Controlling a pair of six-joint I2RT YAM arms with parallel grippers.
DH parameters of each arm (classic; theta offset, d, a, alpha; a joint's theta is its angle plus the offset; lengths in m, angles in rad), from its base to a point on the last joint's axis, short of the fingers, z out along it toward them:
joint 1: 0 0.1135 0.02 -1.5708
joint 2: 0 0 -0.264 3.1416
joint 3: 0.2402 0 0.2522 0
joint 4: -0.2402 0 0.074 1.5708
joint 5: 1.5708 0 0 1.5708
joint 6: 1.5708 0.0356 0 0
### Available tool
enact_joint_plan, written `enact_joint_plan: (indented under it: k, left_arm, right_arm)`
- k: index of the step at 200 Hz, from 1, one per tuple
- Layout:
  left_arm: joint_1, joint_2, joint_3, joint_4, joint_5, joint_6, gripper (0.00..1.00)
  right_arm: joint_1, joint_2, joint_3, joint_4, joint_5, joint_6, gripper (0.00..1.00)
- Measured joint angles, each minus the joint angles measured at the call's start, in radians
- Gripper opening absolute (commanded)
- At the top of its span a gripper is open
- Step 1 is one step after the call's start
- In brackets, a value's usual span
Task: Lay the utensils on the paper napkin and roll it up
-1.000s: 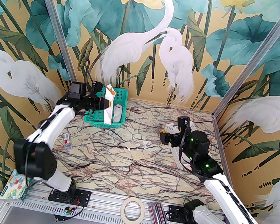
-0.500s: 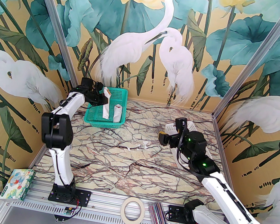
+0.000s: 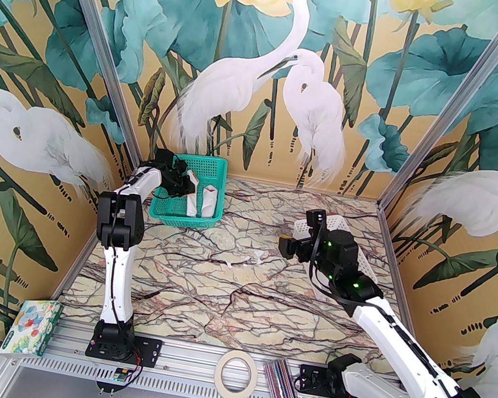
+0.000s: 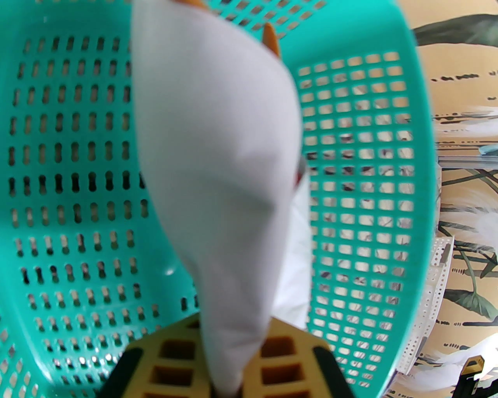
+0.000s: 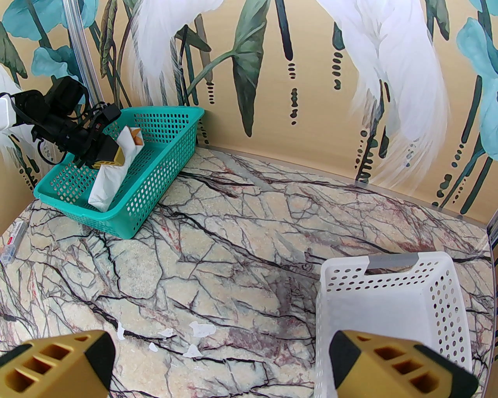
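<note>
The top external view looks down from behind over the whole counter (image 3: 232, 295), the left wrist view peers closely into the teal basket (image 4: 78, 155), which the right wrist view sees from across the counter.

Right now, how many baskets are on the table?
2. The green basket sits in the far left corner; the white basket sits on the right side.

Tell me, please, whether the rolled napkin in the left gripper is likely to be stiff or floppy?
The rolled napkin is probably fairly stiff lengthwise, since orange utensil tips poke from its far end. The paper looks soft: it pinches narrow where the left gripper is shut on it. Being tapered, it would likely curve rather than roll far in the green basket.
</note>
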Motion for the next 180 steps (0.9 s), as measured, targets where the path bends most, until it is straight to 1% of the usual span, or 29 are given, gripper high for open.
enact_joint_plan:
  k: [50, 160, 180]
  left_arm:
    - [0.000, 0.058, 0.003, -0.001, 0.042, -0.022, 0.00]
    - [0.000, 0.091, 0.006, 0.012, 0.109, -0.064, 0.00]
    - [0.000, 0.098, 0.010, 0.016, 0.122, -0.070, 0.05]
  right_arm:
    - [0.000, 0.027, 0.000, 0.000, 0.000, 0.004, 0.99]
    - [0.000, 0.027, 0.000, 0.004, -0.008, 0.012, 0.99]
    - [0.000, 0.027, 0.000, 0.005, -0.008, 0.014, 0.99]
